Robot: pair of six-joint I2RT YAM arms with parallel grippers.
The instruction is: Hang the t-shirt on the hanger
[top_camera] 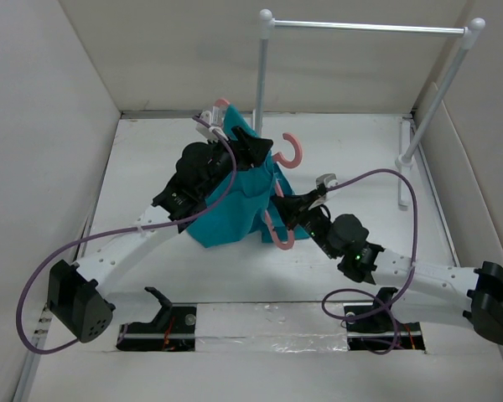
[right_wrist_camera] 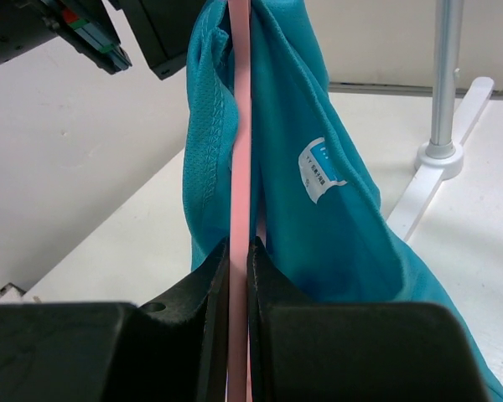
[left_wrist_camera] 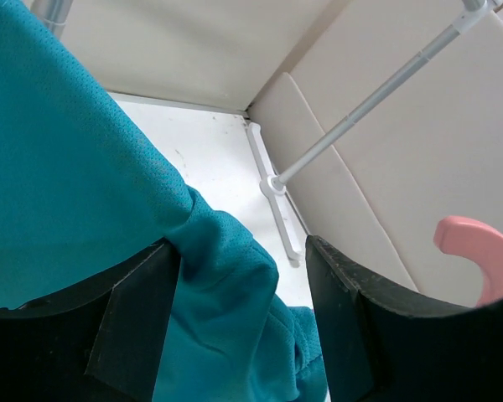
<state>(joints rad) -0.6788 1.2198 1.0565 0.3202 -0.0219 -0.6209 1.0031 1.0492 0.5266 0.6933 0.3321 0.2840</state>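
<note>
The teal t-shirt [top_camera: 233,201] hangs bunched in mid-table, partly over the pink hanger [top_camera: 292,152], whose hook sticks out at its upper right and whose lower corner shows below it. My right gripper [top_camera: 288,208] is shut on a thin bar of the hanger [right_wrist_camera: 238,151], with the t-shirt [right_wrist_camera: 318,226] draped on both sides of it. My left gripper [top_camera: 256,151] is at the shirt's top. In the left wrist view its jaws stand wide apart, and a fold of the t-shirt [left_wrist_camera: 226,318] lies between them against the left finger [left_wrist_camera: 126,335]. The pink hook [left_wrist_camera: 478,251] shows at the right.
The silver rail [top_camera: 369,28] on white posts stands at the back right, its foot [top_camera: 407,163] on the table; it also shows in the left wrist view [left_wrist_camera: 377,92] and the right wrist view [right_wrist_camera: 446,75]. White walls close in the left, right and back.
</note>
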